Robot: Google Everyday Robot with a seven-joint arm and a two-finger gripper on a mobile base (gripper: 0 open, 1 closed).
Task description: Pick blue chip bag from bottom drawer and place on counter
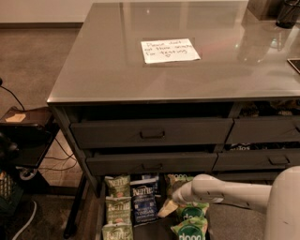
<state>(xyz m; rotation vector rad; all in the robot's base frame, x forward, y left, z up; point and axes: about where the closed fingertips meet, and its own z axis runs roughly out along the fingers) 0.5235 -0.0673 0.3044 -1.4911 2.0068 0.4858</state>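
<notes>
High downward view, claw [167, 207] bottom centre

Brown carpet floor [37, 61], pale wall [42, 9], low dark side table [33, 140] at left.

You'll find the dark navy crinkly chip bag [143, 204] with its white Kettle logo lying flat, face up and upright to you, in the wide dark grey metal bottom drawer [151, 230], which stands pulled open. Above it, the glossy grey desk top [117, 65] carries a white handwritten note [169, 50]. Your end effector [167, 209] hangs over the drawer, just right of the bag.
</notes>
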